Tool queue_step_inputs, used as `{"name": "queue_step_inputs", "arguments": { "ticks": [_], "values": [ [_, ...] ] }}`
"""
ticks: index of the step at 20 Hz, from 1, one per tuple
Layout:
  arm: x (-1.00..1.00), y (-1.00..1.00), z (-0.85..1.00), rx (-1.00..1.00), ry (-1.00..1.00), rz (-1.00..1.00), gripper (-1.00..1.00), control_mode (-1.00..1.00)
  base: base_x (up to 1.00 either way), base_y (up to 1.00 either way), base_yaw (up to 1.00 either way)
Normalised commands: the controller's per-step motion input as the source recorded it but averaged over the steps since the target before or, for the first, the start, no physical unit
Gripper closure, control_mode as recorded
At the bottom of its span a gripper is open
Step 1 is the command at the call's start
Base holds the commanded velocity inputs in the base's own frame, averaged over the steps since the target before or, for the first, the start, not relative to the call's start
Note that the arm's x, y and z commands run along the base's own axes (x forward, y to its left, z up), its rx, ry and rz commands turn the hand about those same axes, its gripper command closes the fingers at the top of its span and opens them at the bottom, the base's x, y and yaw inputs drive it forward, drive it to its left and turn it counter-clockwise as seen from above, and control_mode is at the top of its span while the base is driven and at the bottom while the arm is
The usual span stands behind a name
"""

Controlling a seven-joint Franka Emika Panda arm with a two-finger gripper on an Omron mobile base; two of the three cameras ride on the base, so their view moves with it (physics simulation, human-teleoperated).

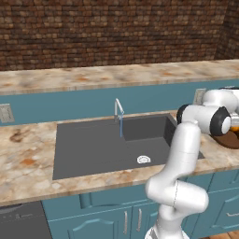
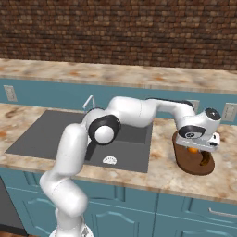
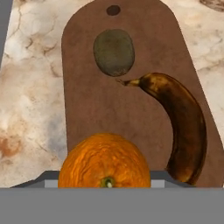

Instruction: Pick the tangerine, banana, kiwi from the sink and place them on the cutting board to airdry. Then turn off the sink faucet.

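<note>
The dark brown cutting board [image 3: 87, 109] lies on the counter right of the sink [image 1: 93, 149]. On it rest the olive-brown kiwi [image 3: 113, 51] and, beside it, the curved dark brown banana [image 3: 183, 127]. My gripper [image 2: 196, 148] hangs just above the board's [image 2: 187, 163] near end, shut on the bright orange tangerine [image 3: 105, 159], which hides the fingertips. The tangerine [image 2: 193, 150] peeks out under the hand. The silver faucet [image 1: 119, 109] still drops a thin blue stream [image 1: 121, 127] into the basin.
The sink basin holds just its white drain [image 1: 144, 159]. Marbled counter [image 1: 28, 158] runs on both sides, with a blue backsplash and wall outlets [image 2: 229, 111] behind. My arm stretches across the sink's right side towards the board.
</note>
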Motion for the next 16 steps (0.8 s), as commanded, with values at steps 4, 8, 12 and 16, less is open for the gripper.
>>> {"name": "queue_step_inputs", "arguments": {
  "ticks": [4,8,12,16],
  "values": [
    [0.2,0.0,-0.35,0.0,0.03,0.0,1.0,-1.0,0.0,0.0,0.0],
    [0.17,0.0,-0.22,0.0,0.01,0.0,1.0,-1.0,0.0,0.0,0.0],
    [0.13,0.0,-0.26,0.0,0.03,0.0,1.0,-1.0,0.0,0.0,0.0],
    [0.07,0.0,-0.3,0.0,0.05,0.0,1.0,-1.0,0.0,0.0,0.0]
  ]
}}
